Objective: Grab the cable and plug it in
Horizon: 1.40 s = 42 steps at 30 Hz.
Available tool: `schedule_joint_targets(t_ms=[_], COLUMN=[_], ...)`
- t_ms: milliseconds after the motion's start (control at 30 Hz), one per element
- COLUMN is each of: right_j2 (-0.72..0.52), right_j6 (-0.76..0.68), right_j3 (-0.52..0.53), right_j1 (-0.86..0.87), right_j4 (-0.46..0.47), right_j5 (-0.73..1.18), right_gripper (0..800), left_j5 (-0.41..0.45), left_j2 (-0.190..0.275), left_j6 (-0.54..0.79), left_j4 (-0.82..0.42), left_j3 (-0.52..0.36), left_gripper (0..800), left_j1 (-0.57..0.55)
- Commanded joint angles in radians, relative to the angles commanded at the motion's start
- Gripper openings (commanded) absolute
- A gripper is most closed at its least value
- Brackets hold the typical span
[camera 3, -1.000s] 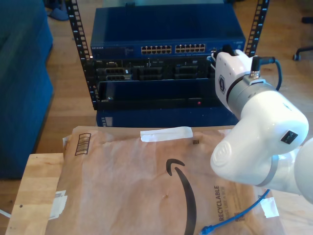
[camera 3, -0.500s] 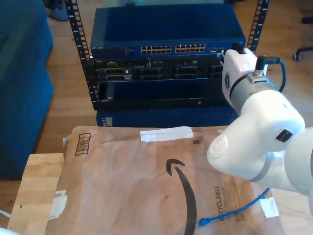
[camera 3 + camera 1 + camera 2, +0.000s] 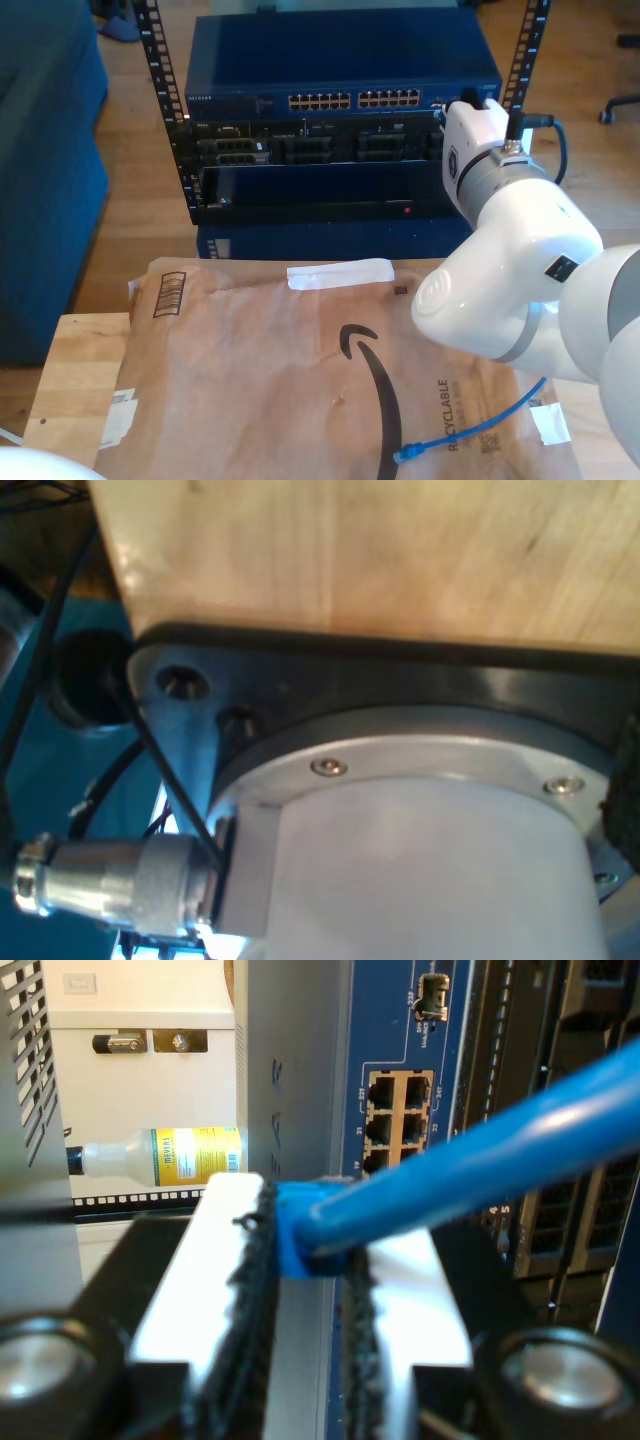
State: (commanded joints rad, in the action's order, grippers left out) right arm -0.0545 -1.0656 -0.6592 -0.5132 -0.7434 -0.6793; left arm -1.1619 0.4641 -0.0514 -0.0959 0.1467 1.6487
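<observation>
Bright blue and thin, the cable (image 3: 470, 1175) is clamped in the jaws of my second gripper (image 3: 300, 1250) near the switch (image 3: 340, 60); its loose end lies on the brown paper (image 3: 260, 370). My first gripper's jaws: cannot tell.

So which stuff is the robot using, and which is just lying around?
Using:
cable
switch
my second hand

Lying around:
paper
bottle
tape

switch ports (image 3: 400, 1120) open ahead | rack rail (image 3: 527, 50) flanks arm | paper (image 3: 300, 370) bare centre
</observation>
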Motion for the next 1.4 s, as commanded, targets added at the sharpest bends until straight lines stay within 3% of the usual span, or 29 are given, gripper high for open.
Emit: schedule_joint_targets(t_ms=[600,867,1100,1400], right_j2=[0.035,0.16,0.16,0.121], right_j6=[0.015,0.017,0.018,0.028], right_j3=[-0.012,-0.095,-0.071,0.038], right_j1=[-0.052,-0.061,-0.075,-0.1], right_j4=[0.012,0.008,0.009,0.006], right_j5=[0.006,-0.003,-0.031,-0.098], right_gripper=[0,0,0,0], left_j5=[0.003,0.003,0.003,0.003], left_j2=[0.0,0.0,0.0,0.0], left_j6=[0.0,0.0,0.0,0.0], left_j4=[-0.002,-0.002,-0.002,-0.002], left_j3=[0.0,-0.002,0.0,0.0], left_gripper=[800,800,800,800], left_j1=[0.006,0.006,0.006,0.006])
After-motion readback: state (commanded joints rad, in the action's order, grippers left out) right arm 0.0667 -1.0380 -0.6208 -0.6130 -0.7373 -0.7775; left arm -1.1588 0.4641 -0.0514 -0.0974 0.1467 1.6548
